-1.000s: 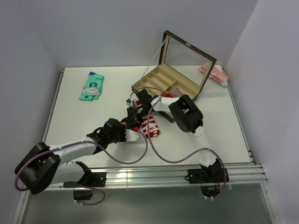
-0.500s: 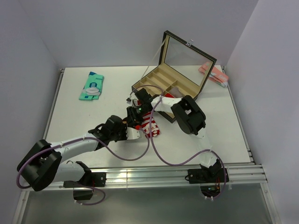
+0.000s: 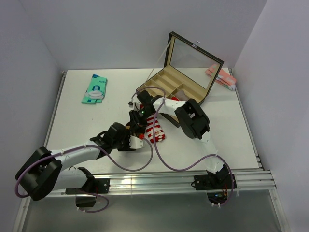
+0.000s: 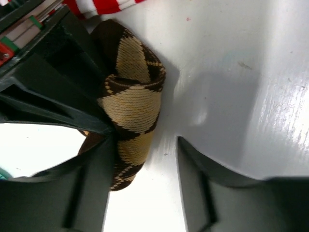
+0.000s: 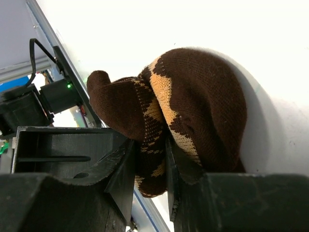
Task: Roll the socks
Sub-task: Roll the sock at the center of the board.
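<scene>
My left gripper [image 4: 143, 145] is open, the rolled brown sock [image 4: 133, 92] between its jaws, touching one and clear of the other. My right gripper [image 5: 166, 159] pinches a fold of that sock; the striped sock [image 4: 104, 5] lies just past my left jaws.

Robotics lab test cell: bare white tabletop [image 3: 82, 123] boxed in by plain pale walls [image 3: 120, 34], aluminium rails [image 3: 159, 180] along the near edge, 2 robot arms [image 3: 72, 153] bolted there side by side, purple cables [image 3: 170, 166] looping loose across the surface.
</scene>
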